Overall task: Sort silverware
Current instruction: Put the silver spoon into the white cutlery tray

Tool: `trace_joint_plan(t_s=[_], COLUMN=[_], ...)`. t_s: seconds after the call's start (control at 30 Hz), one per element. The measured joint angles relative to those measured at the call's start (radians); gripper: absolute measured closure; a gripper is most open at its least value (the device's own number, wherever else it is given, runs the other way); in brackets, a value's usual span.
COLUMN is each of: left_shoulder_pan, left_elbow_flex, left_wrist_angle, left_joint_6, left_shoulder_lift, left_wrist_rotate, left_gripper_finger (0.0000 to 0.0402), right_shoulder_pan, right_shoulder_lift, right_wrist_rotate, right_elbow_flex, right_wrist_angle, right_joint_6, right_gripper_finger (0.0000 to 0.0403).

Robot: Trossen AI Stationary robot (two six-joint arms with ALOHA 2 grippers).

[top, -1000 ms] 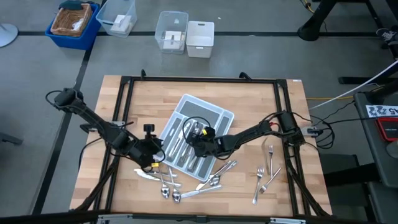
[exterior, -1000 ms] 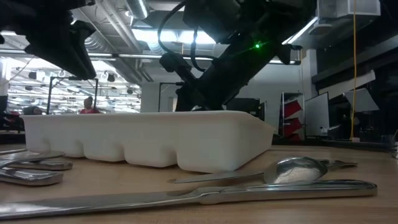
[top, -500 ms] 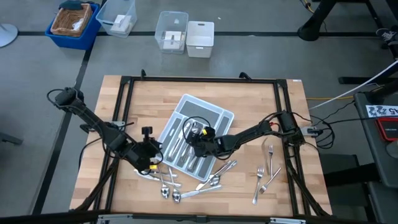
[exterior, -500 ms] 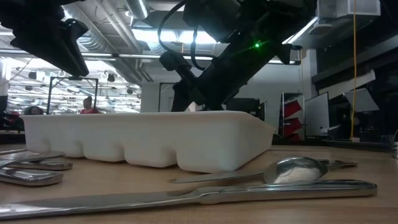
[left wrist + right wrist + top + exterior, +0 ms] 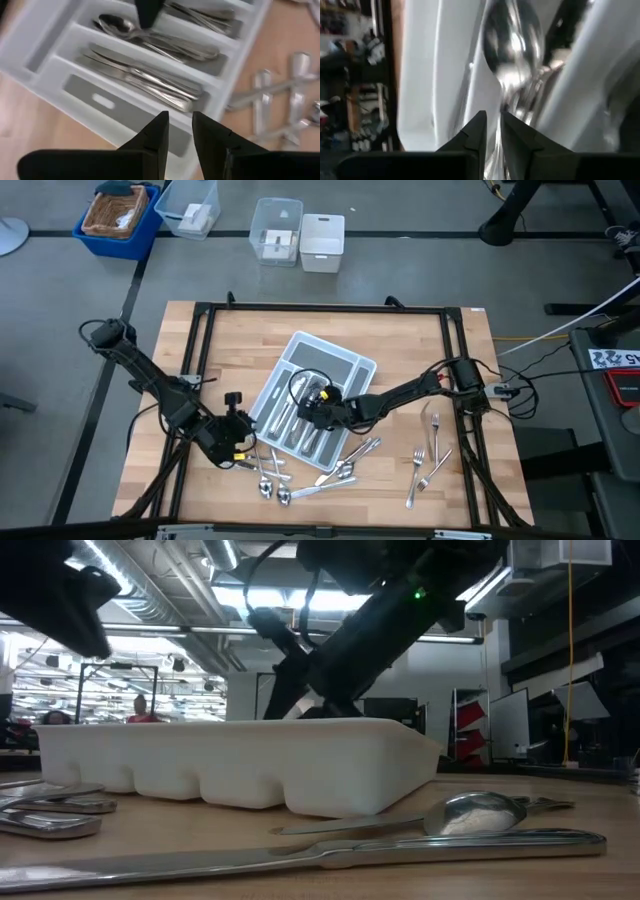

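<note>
The silverware (image 5: 335,472) is lying in 3 places: several spoons and knives are already sitting in the long slots of the grey tray (image 5: 352,366), a tangle of spoons and knives is spreading across the tabletop (image 5: 400,345) just in front of the tray, and a few forks (image 5: 428,458) are resting apart toward the right edge.

The right hand (image 5: 316,406) is hanging over the middle of the tray, above a slot of spoons. In the right wrist view its fingers are standing a narrow gap apart with a spoon bowl (image 5: 512,35) beyond them, and the spoon's handle is showing in the gap between them, so it is looking released. The left hand (image 5: 232,442) is hovering at the tray's near left corner beside the loose pile; in the left wrist view its fingers are parted a little and holding nothing, with the knives (image 5: 145,80) in the tray beyond them.

These pieces are probably handling as light, stiff and slippery: polished metal lying flat against wood is giving the fingers little to bite. The best hold is likely across the narrow handle near its middle, with the fingers closing on its 2 thin edges. Where pieces are overlapping, taking the topmost 1 first should avoid dragging its neighbours.
</note>
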Motion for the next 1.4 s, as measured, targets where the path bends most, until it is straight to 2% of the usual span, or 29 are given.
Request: trace_joint_plan(t_s=[0.3, 0.43, 0.53, 0.67, 0.93, 1.2, 1.4], left_shoulder_pan=[-0.049, -0.059, -0.063, -0.063, -0.062, -0.061, -0.051], left_elbow_flex=[0.0, 0.0, 0.0, 0.0, 0.0, 0.0, 0.0], left_wrist_angle=[0.007, 0.077, 0.175, 0.277, 0.282, 0.289, 0.313], left_joint_6=[-0.143, -0.163, -0.072, 0.131, 0.444, 0.572, 0.666], left_shoulder_lift=[0.001, 0.001, 0.007, 0.037, 0.143, 0.278, 0.372], left_wrist_rotate=[0.062, 0.162, 0.237, 0.267, 0.325, 0.323, 0.324], left_gripper_finger=[0.0325, 0.0325, 0.0325, 0.0325, 0.0325, 0.0325, 0.0325], right_shoulder_pan=[0.002, 0.014, 0.021, 0.021, 0.021, 0.021, 0.021], right_shoulder_lift=[-0.019, -0.041, -0.074, -0.131, -0.286, -0.455, -0.535], right_wrist_rotate=[-0.096, -0.107, -0.101, -0.097, -0.131, -0.159, -0.15], right_elbow_flex=[-0.001, -0.001, -0.001, -0.001, 0.0, 0.0, 0.0], right_wrist_angle=[-0.03, -0.031, -0.034, -0.033, -0.031, -0.037, -0.038], right_joint_6=[-0.069, -0.126, -0.193, -0.332, -0.604, -0.799, -0.888], right_gripper_finger=[0.0347, 0.0347, 0.0347, 0.0347, 0.0347, 0.0347, 0.0347])
